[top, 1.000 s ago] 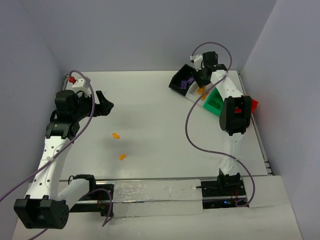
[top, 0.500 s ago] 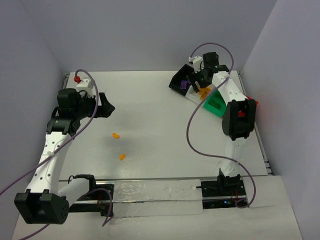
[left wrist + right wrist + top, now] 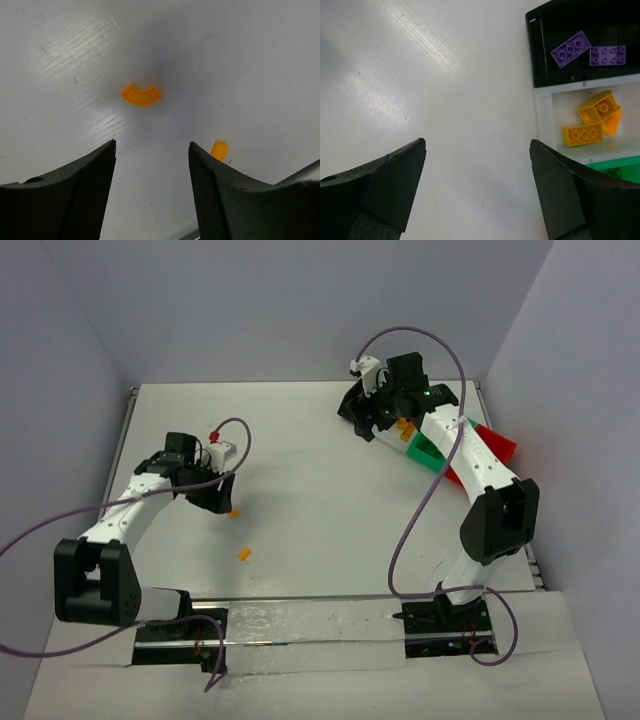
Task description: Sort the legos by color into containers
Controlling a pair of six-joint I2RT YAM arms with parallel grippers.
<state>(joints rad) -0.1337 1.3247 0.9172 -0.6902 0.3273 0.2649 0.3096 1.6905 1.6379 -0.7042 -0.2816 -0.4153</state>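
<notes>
Left claw (image 3: 152, 146): I see it partly spread, gripping nothing.
Curved orange lego (image 3: 141, 94): upper centre, lying on the table ahead of that claw; long axis left-right (ends turned up).
Right claw (image 3: 477, 145): wide, empty.

Jaws apart, left end effector (image 3: 152, 145) points down; right end effector (image 3: 477, 144), arm outstretched, apparently gapes wider.

On the table (image 3: 320, 470) lie two orange legos (image 3: 141, 94) and, seemingly joined, the containers (image 3: 544, 125).

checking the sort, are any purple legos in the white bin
No, the white bin holds only orange legos; the purple legos lie in the black bin.
</notes>
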